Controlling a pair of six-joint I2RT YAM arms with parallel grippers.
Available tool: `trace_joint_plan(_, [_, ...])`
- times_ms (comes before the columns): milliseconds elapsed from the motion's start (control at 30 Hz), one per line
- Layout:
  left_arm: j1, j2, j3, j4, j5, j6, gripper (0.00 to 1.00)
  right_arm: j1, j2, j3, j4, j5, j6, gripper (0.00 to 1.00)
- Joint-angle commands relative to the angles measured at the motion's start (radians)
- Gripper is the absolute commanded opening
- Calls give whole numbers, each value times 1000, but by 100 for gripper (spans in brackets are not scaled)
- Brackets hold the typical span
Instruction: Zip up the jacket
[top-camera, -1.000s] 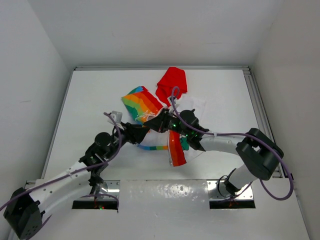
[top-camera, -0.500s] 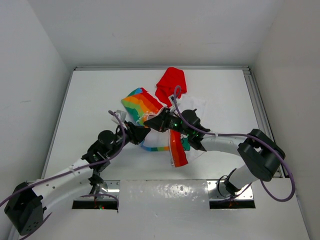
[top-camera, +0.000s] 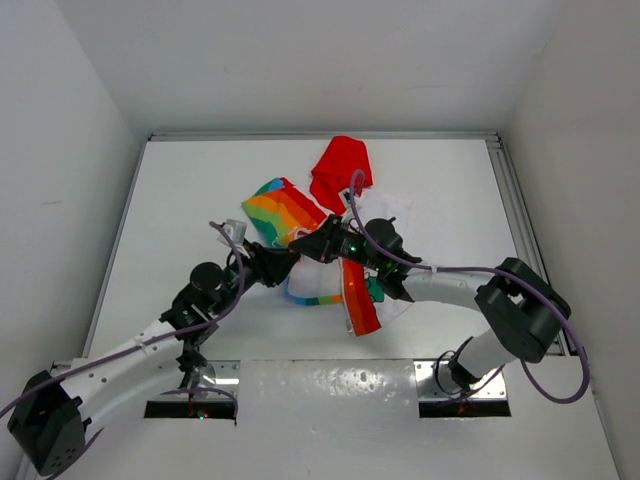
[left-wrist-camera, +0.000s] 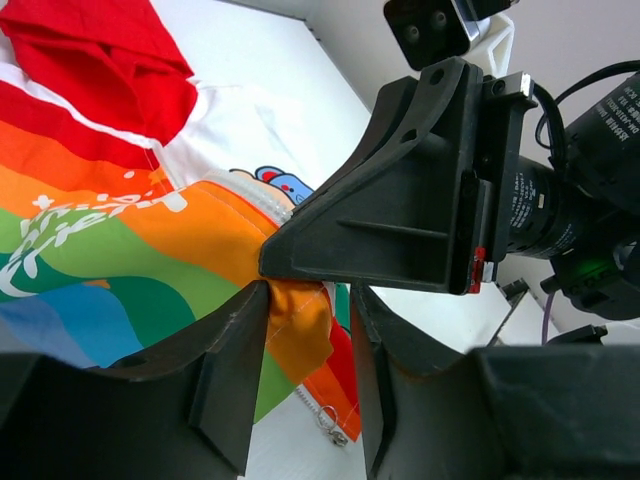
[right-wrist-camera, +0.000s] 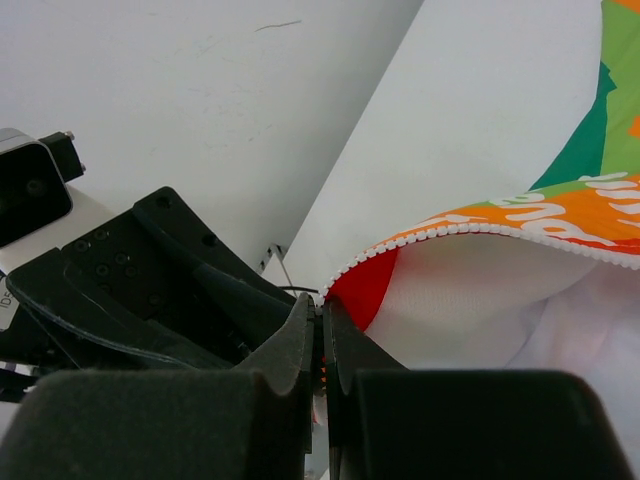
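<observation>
So on the left, my left gripper (top-camera: 284, 263) is reaching in toward the middle of the worktop (top-camera: 180, 200), and its jaws are roughly a quarter open. There's an orange fold of the jacket (top-camera: 285, 210) sitting between the fingers (left-wrist-camera: 235, 350). One finger touches the cloth and the other has a sliver of gap, so I wouldn't call that a grab. Just below the fold my left wrist camera shows a little metal zipper pull (left-wrist-camera: 330, 425) dangling on the white teeth.

The jacket is bunched up mid-worktop, with a rainbow panel spread out to the left and the red hood (top-camera: 342, 165) on the far side. A red-orange strip trails toward the near edge.

Right next to that, nose to nose with the left one, my right gripper (top-camera: 306, 250) is squeezed fully closed. It's pinching the jacket's front edge right where the zipper teeth (right-wrist-camera: 440, 232) run in between the fingers, with the white lining showing underneath.
</observation>
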Motion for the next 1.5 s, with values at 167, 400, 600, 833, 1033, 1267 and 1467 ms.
trace_joint_plan(167, [-3, 4, -6, 47, 0, 4, 31, -7, -27, 2, 73, -25, 12, 0])
trace_joint_plan(400, [-3, 50, 6, 64, 6, 5, 21, -8, -33, -4, 76, -30, 12, 0])
trace_joint_plan(600, [-3, 31, 6, 49, -15, 5, 0, -8, -36, -7, 75, -28, 10, 0])
trace_joint_plan(833, [-3, -20, 3, 27, -17, 16, 0, -16, -34, -8, 50, -12, 12, 0])
trace_joint_plan(1033, [-3, -49, 30, -49, -84, 19, 0, -22, -108, 5, -170, 42, -81, 66])
trace_joint_plan(1267, [-3, -48, 66, -137, -75, -4, 0, -22, -416, -111, -618, 281, -293, 82])
trace_joint_plan(1467, [-3, -51, 115, -219, -32, -18, 0, -15, -593, -188, -1039, 268, -342, 0])
